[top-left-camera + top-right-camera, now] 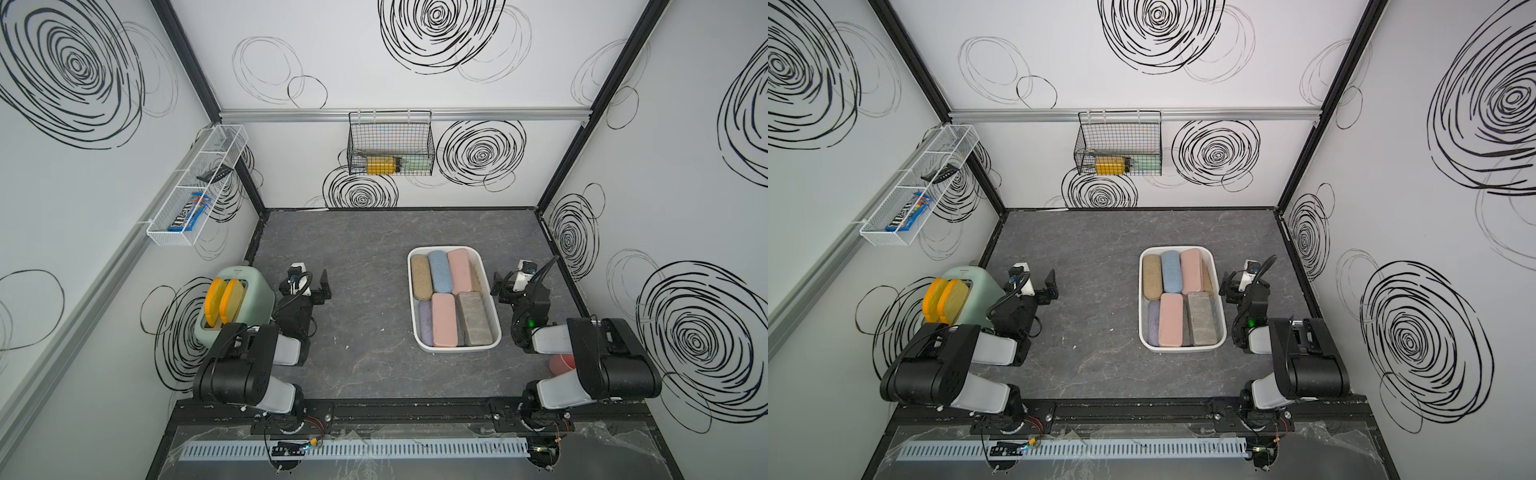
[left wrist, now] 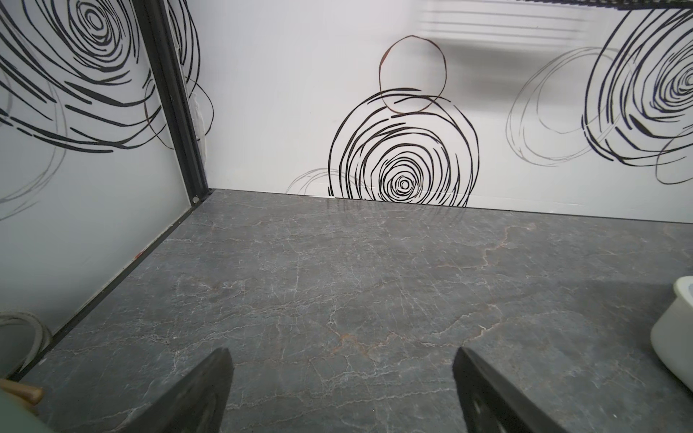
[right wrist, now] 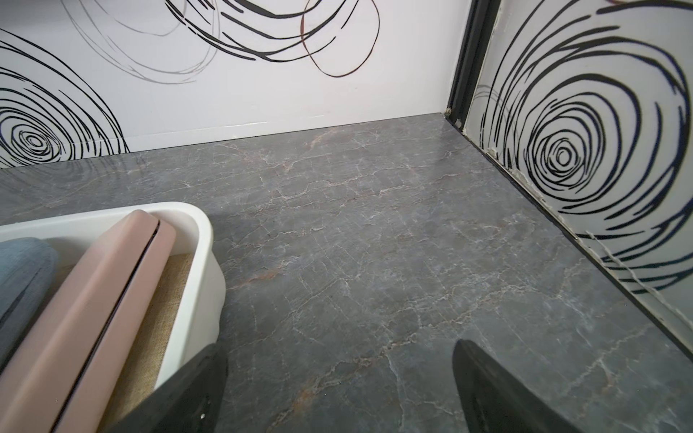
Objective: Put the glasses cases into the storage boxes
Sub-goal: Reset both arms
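Left fingers [image 2: 195, 397] and right fingers [image 3: 495, 390] spread, empty.
I judge the task done: glasses cases [image 1: 444, 320] all in the storage box [image 1: 455, 348], one o'clock.

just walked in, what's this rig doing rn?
Nothing is being handled at the moment. The left gripper and the right gripper are both open and empty, fingers apart, one on each side of the white bin. The glasses cases lie packed inside the bin, some stacked on others. None shows loose on the table, so the job looks done or close to it.
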Robot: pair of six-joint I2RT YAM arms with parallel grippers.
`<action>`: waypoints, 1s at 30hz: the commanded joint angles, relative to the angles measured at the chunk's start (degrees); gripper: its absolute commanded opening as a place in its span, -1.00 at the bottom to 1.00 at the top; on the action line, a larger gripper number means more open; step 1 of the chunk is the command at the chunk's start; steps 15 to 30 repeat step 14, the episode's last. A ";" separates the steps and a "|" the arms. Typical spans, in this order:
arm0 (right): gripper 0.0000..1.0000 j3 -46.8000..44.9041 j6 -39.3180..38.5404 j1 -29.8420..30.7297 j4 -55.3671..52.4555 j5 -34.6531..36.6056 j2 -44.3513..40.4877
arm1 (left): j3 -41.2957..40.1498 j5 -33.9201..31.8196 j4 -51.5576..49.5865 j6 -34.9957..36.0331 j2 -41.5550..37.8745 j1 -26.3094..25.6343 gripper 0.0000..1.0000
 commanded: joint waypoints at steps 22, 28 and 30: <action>0.95 0.94 -2.11 -0.15 2.54 -3.83 -0.34 | 0.83 -2.38 3.09 2.07 0.06 -1.61 0.91; 0.95 0.94 -2.11 -0.15 2.54 -3.83 -0.34 | 0.83 -2.38 3.09 2.07 0.06 -1.61 0.91; 0.95 0.94 -2.11 -0.15 2.54 -3.83 -0.34 | 0.83 -2.38 3.09 2.07 0.06 -1.61 0.91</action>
